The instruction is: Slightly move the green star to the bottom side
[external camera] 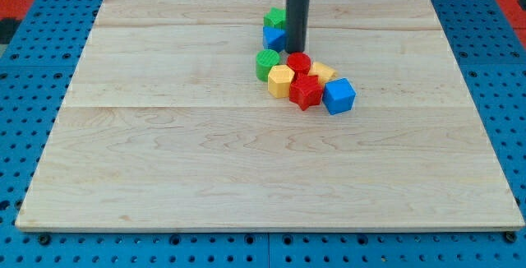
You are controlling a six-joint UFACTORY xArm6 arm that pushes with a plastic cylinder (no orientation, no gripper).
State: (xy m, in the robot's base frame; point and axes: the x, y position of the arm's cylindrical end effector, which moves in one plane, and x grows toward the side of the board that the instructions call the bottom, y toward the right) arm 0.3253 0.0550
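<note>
The rod (297, 13) is cut off by the view's top edge and hides the right parts of a green block (273, 16) and a blue block (274, 38). A yellow block (323, 72) shows only partly behind the red star (306, 91). The green block's shape cannot be told

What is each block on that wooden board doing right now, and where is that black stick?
my tip: down among the upper blocks
green block, top: beside rod
blue block: against rod
green block, lower: resting
red block: below tip
yellow blocks: resting
red star: resting
blue cube: resting
</note>
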